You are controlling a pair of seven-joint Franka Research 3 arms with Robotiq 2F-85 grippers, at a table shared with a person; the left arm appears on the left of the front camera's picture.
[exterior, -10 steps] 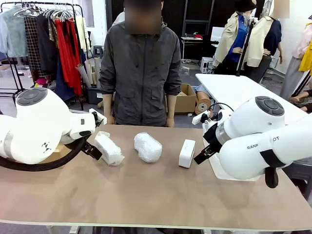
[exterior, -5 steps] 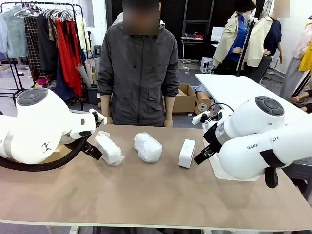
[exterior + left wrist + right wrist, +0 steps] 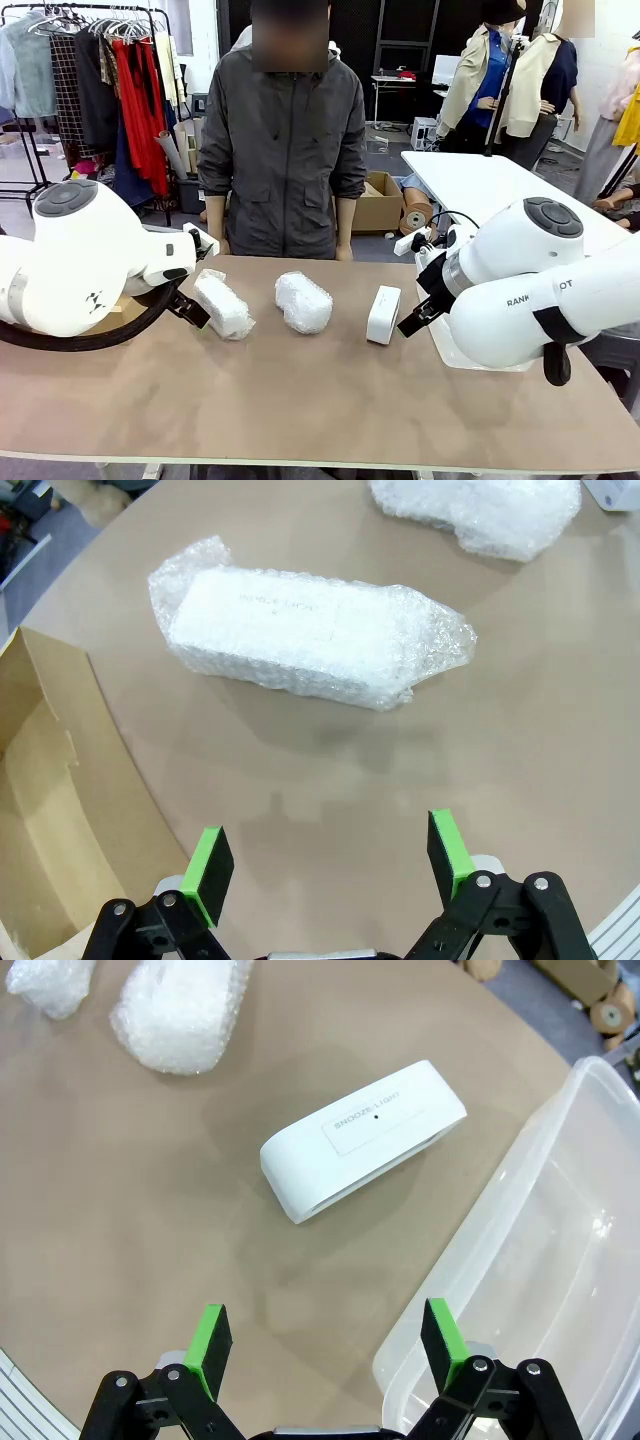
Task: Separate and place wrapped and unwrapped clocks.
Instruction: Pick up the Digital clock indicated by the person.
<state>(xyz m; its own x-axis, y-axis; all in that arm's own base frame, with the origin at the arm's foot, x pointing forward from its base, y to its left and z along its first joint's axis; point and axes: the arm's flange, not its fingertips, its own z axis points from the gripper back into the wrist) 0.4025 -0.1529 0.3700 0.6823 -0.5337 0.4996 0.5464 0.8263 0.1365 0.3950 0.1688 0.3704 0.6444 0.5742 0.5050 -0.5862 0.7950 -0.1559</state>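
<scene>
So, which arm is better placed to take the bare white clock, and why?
Right: the open right gripper faces the bare clock beside the clear tub; the left gripper faces a wrapped bundle.

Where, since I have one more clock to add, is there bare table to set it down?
The widest bare patch is the near strip of table, in front of the blocky bundle, rounded bundle and bare clock. The gaps between those three are narrow. It is crowded at the ends: cardboard box on the left, plastic tub on the right.
</scene>
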